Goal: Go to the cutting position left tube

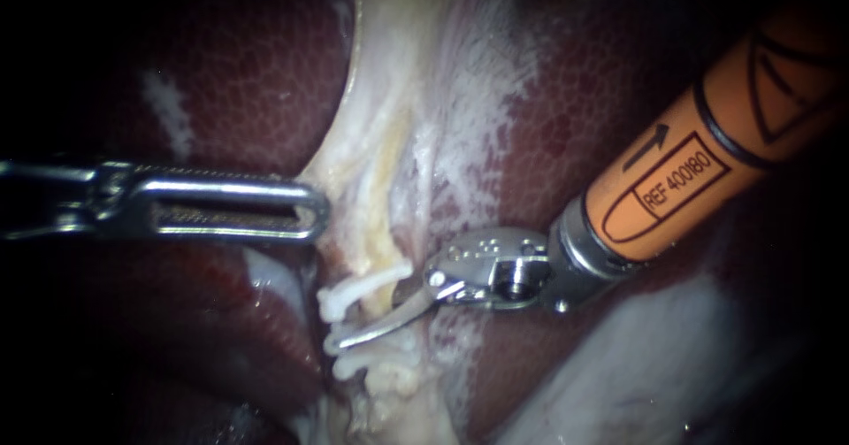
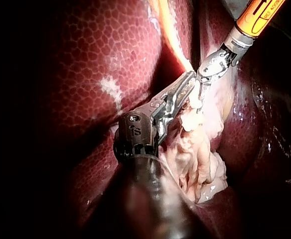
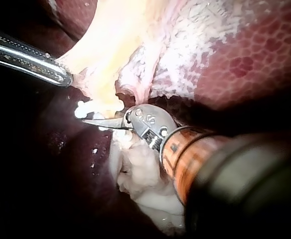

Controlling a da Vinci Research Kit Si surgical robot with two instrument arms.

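White clips [image 1: 358, 287] are the landmark here: they sit on the tube [image 1: 386, 296], down in the pale tissue [image 1: 389, 144] that runs between the dark red lobes of the liver [image 1: 248, 82]. I honestly can't pick out a second tube, so I won't swear this is the left one.

The right instrument [image 1: 354, 334], the one with the orange shaft, has its thin curved blades lying across the tube in the space between an upper and a lower clip. No gap shows between the blades. They read as one sliver, so I'd call them together.

The left instrument [image 1: 317, 210] is off to the side of that, with its long slotted jaws clamped on the edge of the pale tissue. By the look of it, it's holding the tissue taut.

My read is that the approach is pretty much at its end, since the tip is already at the cut site. For the next move the blades need to part and straddle the tube — one on each side, square to it and clear of both clips. The left side should hold steady tension while that happens.
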